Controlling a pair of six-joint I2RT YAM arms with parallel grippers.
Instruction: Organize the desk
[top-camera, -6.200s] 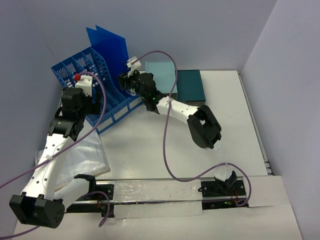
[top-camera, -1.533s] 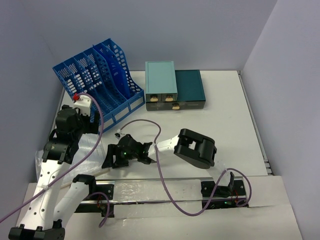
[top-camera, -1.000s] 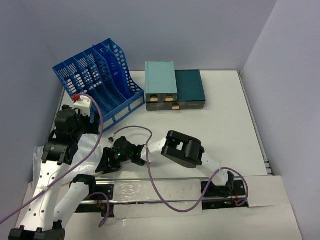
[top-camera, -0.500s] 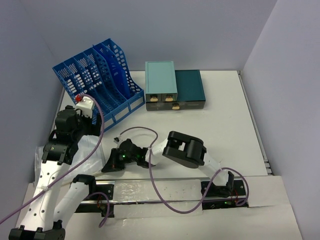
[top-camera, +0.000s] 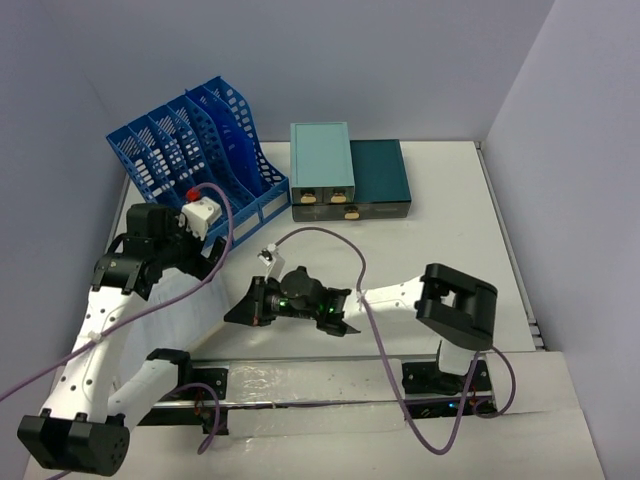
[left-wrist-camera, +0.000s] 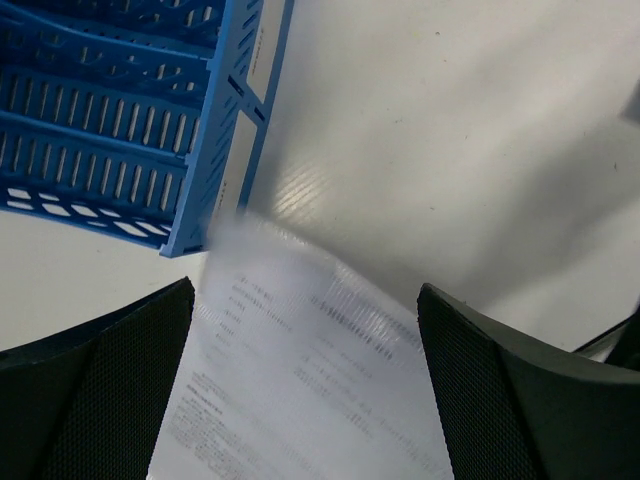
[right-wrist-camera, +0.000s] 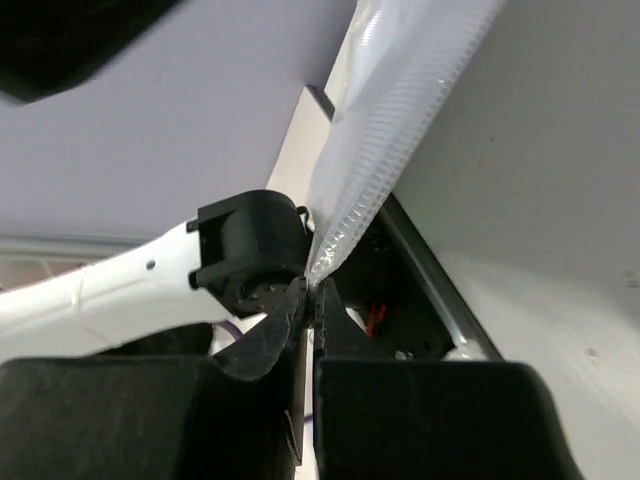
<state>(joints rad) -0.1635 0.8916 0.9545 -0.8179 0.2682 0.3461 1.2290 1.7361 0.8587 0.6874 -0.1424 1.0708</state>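
Observation:
A clear plastic document sleeve with printed sheets lies at the near left of the white desk. Its right edge is lifted. My right gripper is shut on that edge. In the right wrist view the jaws pinch the corner of the sleeve, which rises away from them. My left gripper hangs over the sleeve's far end, near the blue file rack. It stands wide open, with the sleeve below the fingers and untouched by them.
The blue file rack stands at the back left, close to my left wrist. A light teal drawer box and a dark teal one sit at the back centre. The arms' base rail runs along the near edge.
My right gripper closed on the sleeve's edge and drew it up and to the right. My left wrist swung right, over the sleeve.

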